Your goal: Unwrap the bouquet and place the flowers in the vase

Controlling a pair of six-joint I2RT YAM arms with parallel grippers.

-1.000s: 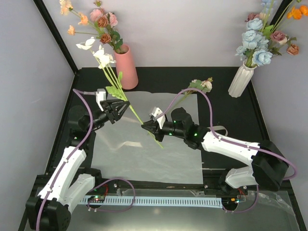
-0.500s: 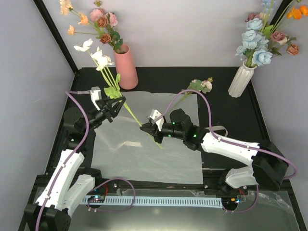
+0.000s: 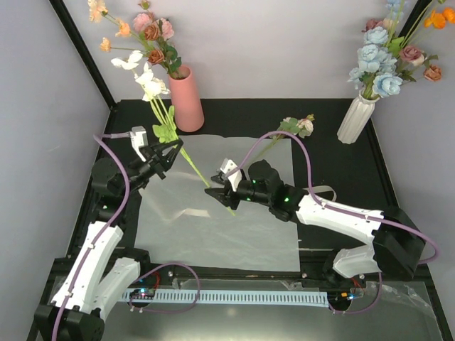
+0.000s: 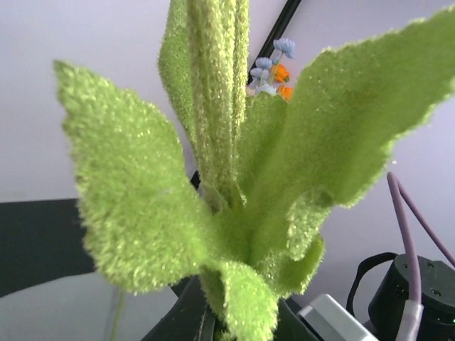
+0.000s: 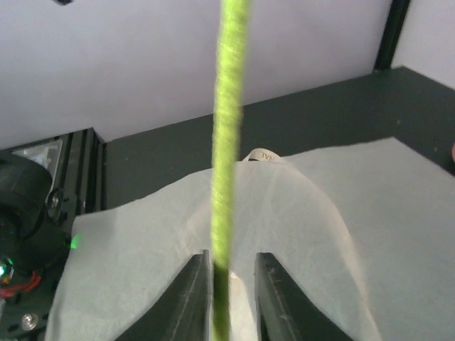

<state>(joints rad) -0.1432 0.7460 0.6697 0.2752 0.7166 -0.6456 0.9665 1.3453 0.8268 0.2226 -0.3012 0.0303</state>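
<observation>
A cream-white flower spray (image 3: 146,79) on long green stems slants across the table's left half. My left gripper (image 3: 162,158) is shut on those stems at their fuzzy green leaves (image 4: 142,213), which hide its jaws in the left wrist view. The stem's lower end (image 5: 226,142) passes between the jaws of my right gripper (image 3: 217,190) (image 5: 233,284), which stand slightly open, with the stem against the left finger (image 5: 193,298). The salmon-pink vase (image 3: 186,99) stands at the back left and holds pink and peach flowers (image 3: 153,32). The unwrapped paper (image 3: 213,213) lies flat.
One more stem with pale blooms (image 3: 297,126) lies at the paper's far right corner. A white ribbed vase (image 3: 355,117) with blue and orange flowers stands at the back right. Purple cables loop over both arms. A black frame post (image 3: 82,50) rises at the back left.
My left gripper has closed on the leafy stems and shifted slightly left. My right gripper's jaws have parted from the stem's lower end.
</observation>
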